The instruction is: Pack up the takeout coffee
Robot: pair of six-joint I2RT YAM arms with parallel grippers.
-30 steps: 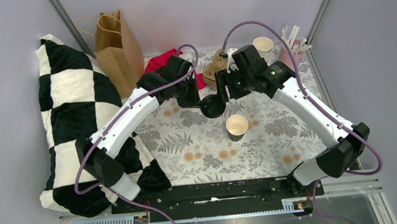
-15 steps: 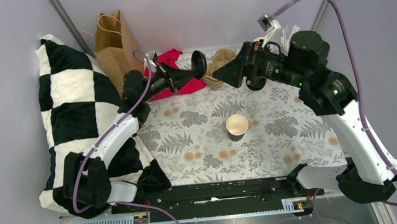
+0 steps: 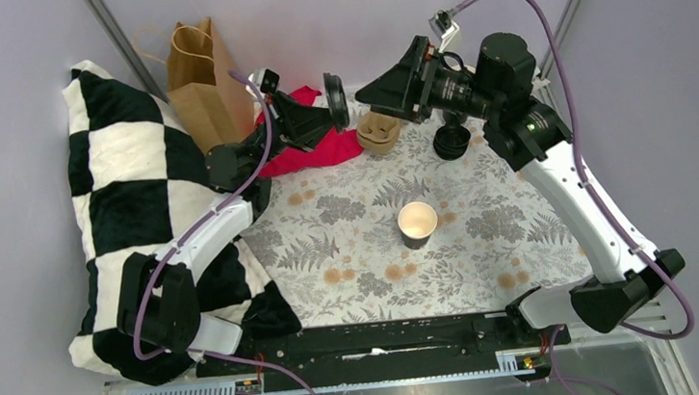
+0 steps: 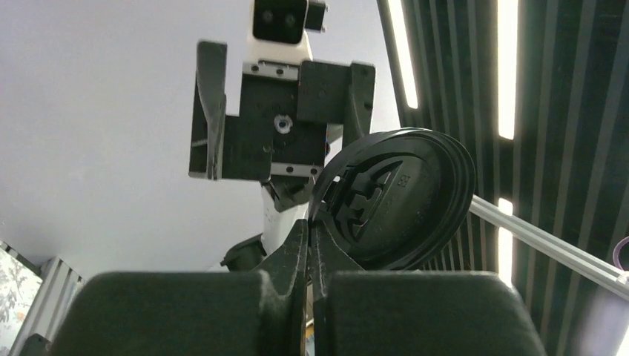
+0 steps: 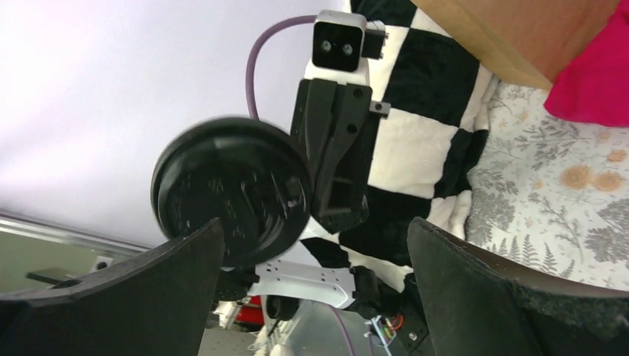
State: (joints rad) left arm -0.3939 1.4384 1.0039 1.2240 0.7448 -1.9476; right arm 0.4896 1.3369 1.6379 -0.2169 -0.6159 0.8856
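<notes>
The paper cup (image 3: pixel 417 221) stands upright and lidless on the floral table cover, with neither gripper near it. Its round black lid (image 3: pixel 336 100) hangs on edge in the air at the back, and my left gripper (image 3: pixel 328 110) is shut on the lid's rim. In the left wrist view the closed fingertips (image 4: pixel 311 236) pinch the lower left edge of the lid (image 4: pixel 397 196). My right gripper (image 3: pixel 361 90) is open and points at the lid from the right. The right wrist view shows the lid (image 5: pixel 231 191) just past the left finger of my right gripper (image 5: pixel 315 226), with nothing between the jaws.
A brown paper bag (image 3: pixel 203 76) stands at the back left beside a black-and-white checkered pillow (image 3: pixel 128 199). A red cloth (image 3: pixel 310 148) and a brown cardboard piece (image 3: pixel 380 133) lie at the back of the table (image 3: pixel 485 242), below the raised grippers.
Both arms rose from the middle of the table to the back. The left one carried the lid up with it. The right gripper opened wide and moved up and toward the back.
</notes>
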